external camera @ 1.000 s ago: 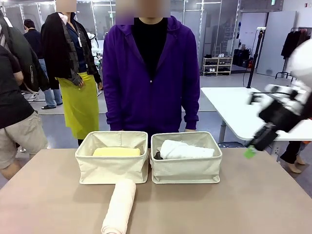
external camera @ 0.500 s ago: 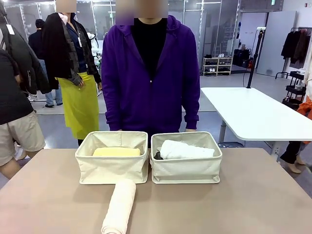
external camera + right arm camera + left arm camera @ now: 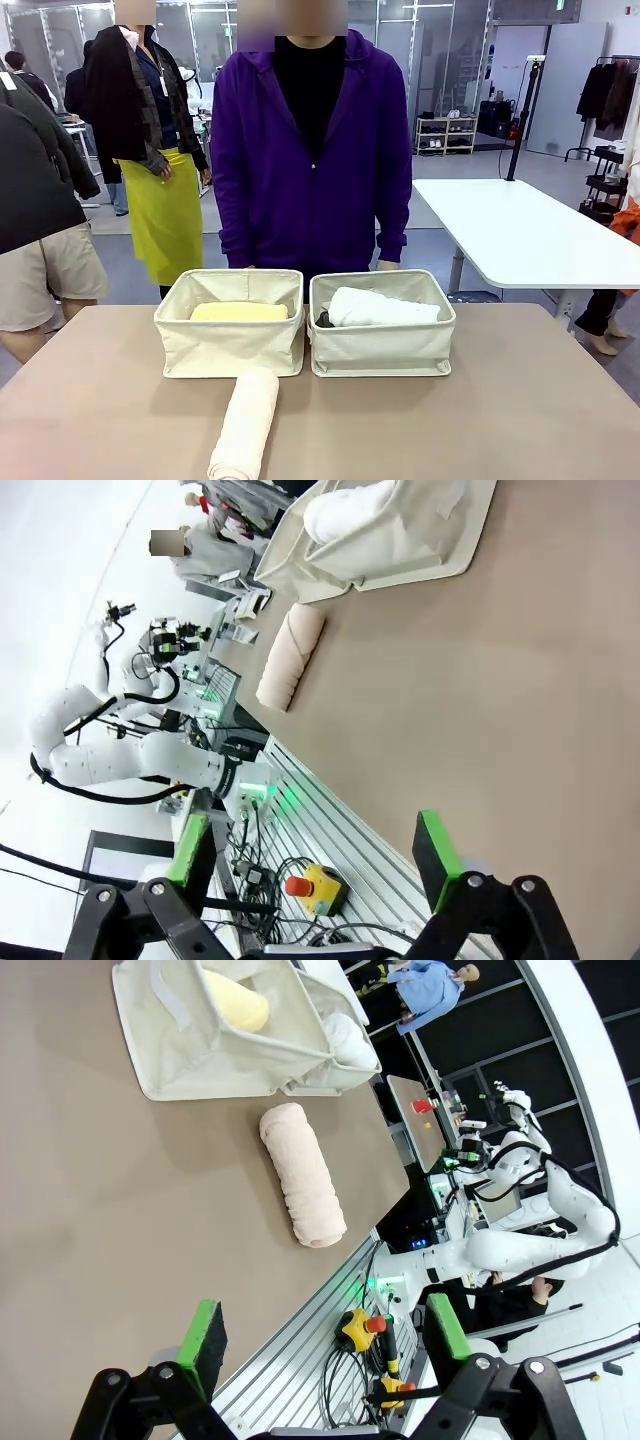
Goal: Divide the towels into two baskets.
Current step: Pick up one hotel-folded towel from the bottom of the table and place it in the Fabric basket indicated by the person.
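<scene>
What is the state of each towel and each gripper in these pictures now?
pale yellow towel: rolled, inside the left basket.
white towel: rolled, inside the right basket.
dark grey towel: inside the right basket, mostly hidden.
cream towel: rolled, on the table, in front of the left basket.
left gripper: open, holding nothing.
right gripper: open, holding nothing.

white table (image 3: pixel 510 235), perhaps glass partitions (image 3: pixel 440 60) behind

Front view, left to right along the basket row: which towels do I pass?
yellow towel in the left basket → grey towel → white towel, both in the right basket. Left out: the cream towel on the table, which overlaps the yellow one's span.
</scene>
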You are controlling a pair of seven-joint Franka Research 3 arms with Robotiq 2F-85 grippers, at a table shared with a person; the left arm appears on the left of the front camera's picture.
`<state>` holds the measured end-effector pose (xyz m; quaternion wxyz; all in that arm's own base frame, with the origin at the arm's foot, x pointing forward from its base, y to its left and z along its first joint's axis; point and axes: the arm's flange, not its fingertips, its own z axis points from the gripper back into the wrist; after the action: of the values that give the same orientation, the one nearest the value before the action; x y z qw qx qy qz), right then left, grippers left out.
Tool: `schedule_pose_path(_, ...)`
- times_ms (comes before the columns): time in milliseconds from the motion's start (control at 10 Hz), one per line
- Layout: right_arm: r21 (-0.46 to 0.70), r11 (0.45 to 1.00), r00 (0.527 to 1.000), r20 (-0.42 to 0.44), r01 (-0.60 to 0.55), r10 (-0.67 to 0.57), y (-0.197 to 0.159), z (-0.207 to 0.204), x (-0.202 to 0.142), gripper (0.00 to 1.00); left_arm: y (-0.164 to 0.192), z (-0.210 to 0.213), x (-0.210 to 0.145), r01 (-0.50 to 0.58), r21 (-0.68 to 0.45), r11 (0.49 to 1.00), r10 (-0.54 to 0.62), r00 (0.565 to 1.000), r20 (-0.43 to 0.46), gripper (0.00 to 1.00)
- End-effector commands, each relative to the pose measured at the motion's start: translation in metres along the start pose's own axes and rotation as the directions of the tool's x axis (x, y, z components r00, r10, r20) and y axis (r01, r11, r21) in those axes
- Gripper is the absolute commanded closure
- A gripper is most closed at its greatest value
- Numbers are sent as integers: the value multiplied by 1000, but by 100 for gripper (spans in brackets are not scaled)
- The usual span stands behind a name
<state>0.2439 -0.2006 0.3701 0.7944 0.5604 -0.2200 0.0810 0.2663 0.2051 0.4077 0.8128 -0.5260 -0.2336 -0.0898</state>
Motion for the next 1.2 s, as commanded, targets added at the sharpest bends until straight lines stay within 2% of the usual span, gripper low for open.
schedule_pose_path(0,-3,999,999,-22,-45,45,12,2,15,0,-3,2,-2,5,-3,1000,-5,1000,1,0)
schedule_pose_path(900,-3,999,999,-22,-45,45,12,2,15,0,0,0,0,0,0,1000,0,1000,0,0)
schedule_pose_path(1000,-3,999,999,-22,-45,45,12,2,15,0,-17,-8,13,27,-20,999,-28,999,-41,0)
schedule_pose_path(1100,-3,999,999,-22,-45,45,12,2,15,0,-22,-40,23,-38,37,999,42,991,-125,0)
